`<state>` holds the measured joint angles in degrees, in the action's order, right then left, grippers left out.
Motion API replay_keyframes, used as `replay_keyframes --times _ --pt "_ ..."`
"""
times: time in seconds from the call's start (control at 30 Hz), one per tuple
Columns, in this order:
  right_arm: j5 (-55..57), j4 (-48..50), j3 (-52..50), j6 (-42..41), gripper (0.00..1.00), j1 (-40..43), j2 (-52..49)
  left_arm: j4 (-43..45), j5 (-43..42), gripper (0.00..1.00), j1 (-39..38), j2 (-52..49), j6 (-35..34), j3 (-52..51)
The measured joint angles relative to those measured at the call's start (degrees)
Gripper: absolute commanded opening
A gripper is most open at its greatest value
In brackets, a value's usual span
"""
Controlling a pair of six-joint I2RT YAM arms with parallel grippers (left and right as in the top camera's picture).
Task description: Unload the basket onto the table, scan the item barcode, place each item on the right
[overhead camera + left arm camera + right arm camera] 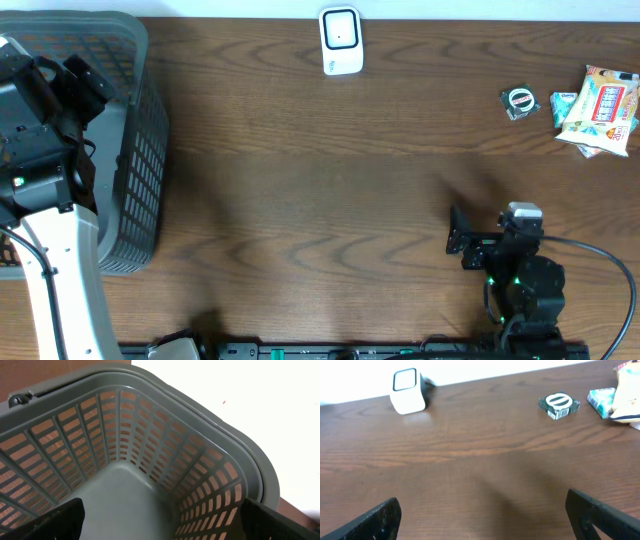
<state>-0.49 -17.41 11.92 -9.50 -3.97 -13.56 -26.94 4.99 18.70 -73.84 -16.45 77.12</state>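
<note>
On the worktop (pixel 330 200), well off to the right of the white scanner (pixel 340 41), lies the small packet (pixel 520 101) that looks like the likeliest thing to scan. It sits at much the same depth as the scanner, near the far edge. Just beyond it, farther from the scanner, are a few snack bags (pixel 600 108).

The right pincer (pixel 485 517) hangs released and empty, nearer the robot than the scanner and short of the packet. The left pincer (pixel 165 520) is also spread wide and holds nothing. It is poised over the grey basket (pixel 135 150), far to the scanner's left.

Several things could go wrong from here. The packet is low and flat, so fingers coming down on it may skid over the wrap or push it into the snack bags instead of gripping it. A grip placed over the barcode (pixel 563 412) would hide the stripes from the scanner's window. Carried tilted or turned away, the code might never face that window. Shine on the wrap could also spoil the read.

The packet itself is small, squarish and clear-wrapped, with a white ring shape on a dark top. Black and white stripes run along its near edge in the right wrist view.
</note>
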Motion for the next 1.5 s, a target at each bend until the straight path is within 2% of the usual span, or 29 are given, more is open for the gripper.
replay_keyframes --times 0.33,0.67,0.9,1.1,1.37,1.5 --pt "-0.24 6.14 -7.02 0.24 0.99 0.00 9.18 0.00 0.02 0.98 0.00 0.00 0.00 0.00" --pt "-2.45 10.47 -8.90 5.62 0.99 0.00 12.74 0.00 0.00 0.98 0.00 0.00 0.00 0.00" --pt "-2.58 21.03 -10.49 7.45 0.99 0.00 12.94 0.00 0.00 0.98 0.00 0.00 0.00 0.00" --pt "-2.58 20.68 -11.28 8.79 0.99 0.00 12.94 0.00 0.00 0.98 0.00 0.00 0.00 0.00" --pt "-2.56 13.57 -11.41 9.51 0.99 0.00 12.92 0.00 0.00 0.98 0.00 0.00 0.00 0.00" --pt "-2.54 13.38 -11.45 9.79 0.99 0.00 12.94 0.00 0.00 0.98 0.00 0.00 0.00 0.00"
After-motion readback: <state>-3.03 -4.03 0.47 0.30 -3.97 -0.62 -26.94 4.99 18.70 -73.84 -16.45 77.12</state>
